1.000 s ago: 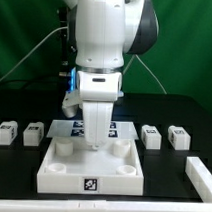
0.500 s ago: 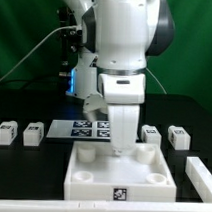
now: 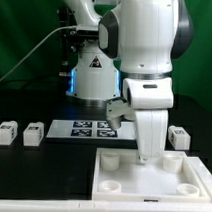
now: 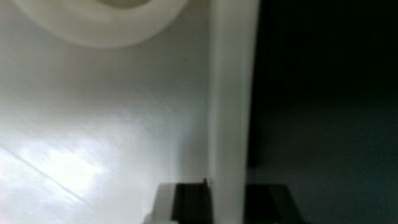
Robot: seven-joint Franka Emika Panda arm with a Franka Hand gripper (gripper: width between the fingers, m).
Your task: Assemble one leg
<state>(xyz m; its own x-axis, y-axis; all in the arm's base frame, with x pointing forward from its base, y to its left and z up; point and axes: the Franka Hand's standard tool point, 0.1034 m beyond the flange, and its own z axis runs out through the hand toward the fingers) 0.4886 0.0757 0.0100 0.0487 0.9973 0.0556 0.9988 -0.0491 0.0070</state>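
Observation:
Two legs point(image 3: 5, 133) point(image 3: 33, 134), small white blocks, lie at the exterior view's left, and one more leg point(image 3: 179, 137) lies at the right behind the arm. My gripper point(image 3: 144, 156) is down at the far rim of the large flat white panel point(image 3: 156, 181) with round corner sockets, away from all the legs. In the wrist view the gripper point(image 4: 226, 200) is shut on the panel's thin edge point(image 4: 228, 100), with a dark finger point(image 4: 185, 203) on either side. A round socket point(image 4: 116, 15) shows on the panel's face.
The marker board point(image 3: 85, 128) lies flat behind the panel, left of the gripper. The robot's base point(image 3: 90, 78) stands at the back. A green backdrop closes off the rear. The panel reaches the exterior view's right edge.
The gripper has moved to the exterior view's right and nearer the camera, taking the panel with it. The legs have not moved; the arm now hides the inner one on the right.

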